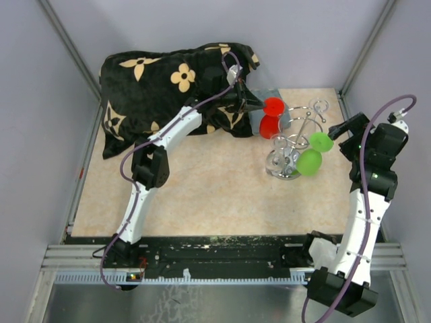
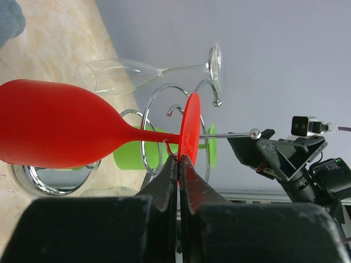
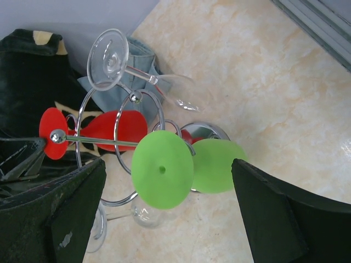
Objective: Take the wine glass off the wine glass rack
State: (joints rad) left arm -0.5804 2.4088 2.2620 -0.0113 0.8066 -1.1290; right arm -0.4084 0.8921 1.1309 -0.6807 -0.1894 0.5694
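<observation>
Wine glass to watch: the red wine glass (image 2: 55, 123), hanging by its stem in a loop of the wine glass rack (image 1: 288, 167), on the rack's side toward the left arm. Big picture first: the pale worktop (image 1: 202, 195) carries everything, and a black flowered cloth (image 1: 155, 87) is heaped beyond the rack and to the left arm's side. The rack stands upright on its shiny round base, so glasses have to slide outward along a loop to come free. A green glass (image 3: 162, 170) hangs on the side toward the right arm, with a clear glass (image 2: 120, 74) on a loop beyond. Now the left claw (image 2: 178, 159): pinched tight on the rim of the red foot, a thin edge that makes a handy handle. The right claw (image 1: 342, 129) waits wide apart beside the rack, holding nothing.
</observation>
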